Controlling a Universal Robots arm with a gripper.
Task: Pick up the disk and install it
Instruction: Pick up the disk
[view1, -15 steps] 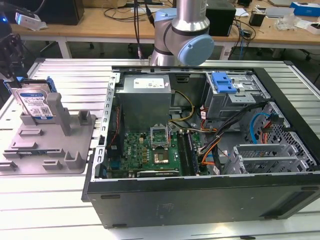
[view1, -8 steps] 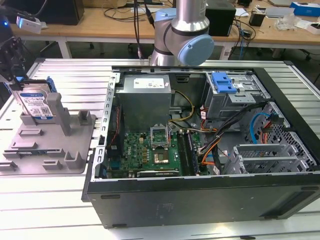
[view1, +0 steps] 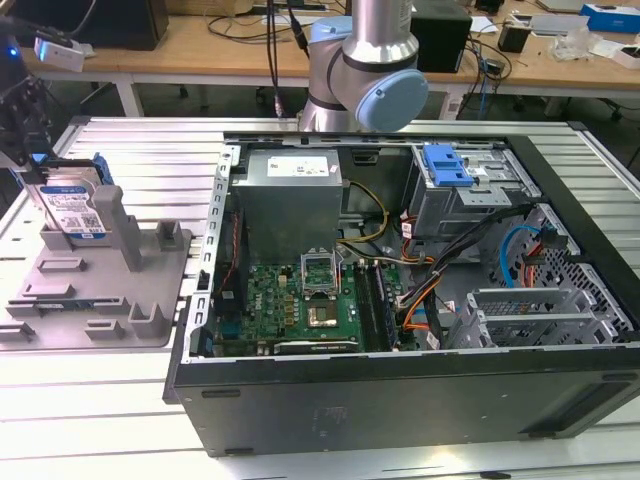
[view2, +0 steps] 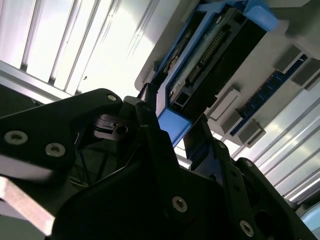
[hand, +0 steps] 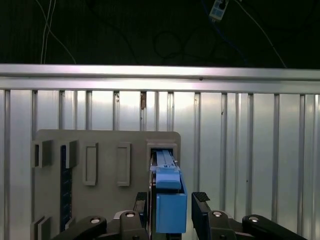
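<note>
The disk (view1: 72, 208), a silver drive with a white-and-blue label in a blue carrier, stands on edge in a slot of the grey holder (view1: 110, 300) at the exterior view's left. My gripper (view1: 38, 172) reaches down over its top edge. In both wrist views the black fingers straddle the carrier's blue end (hand: 170, 207) (view2: 172, 125). A thin gap shows between the carrier and each finger (hand: 201, 207), so my gripper (hand: 171, 200) (view2: 175, 127) is open around the disk. The disk's lower part sits in the holder (hand: 100, 150).
An open computer case (view1: 400, 390) lies to the exterior view's right of the holder, with a motherboard (view1: 300, 300), cables and a grey drive cage (view1: 480, 195) topped by a blue latch piece (view1: 445, 165). The arm's base (view1: 365, 70) stands behind it. Everything rests on a slatted aluminium table (view1: 130, 150).
</note>
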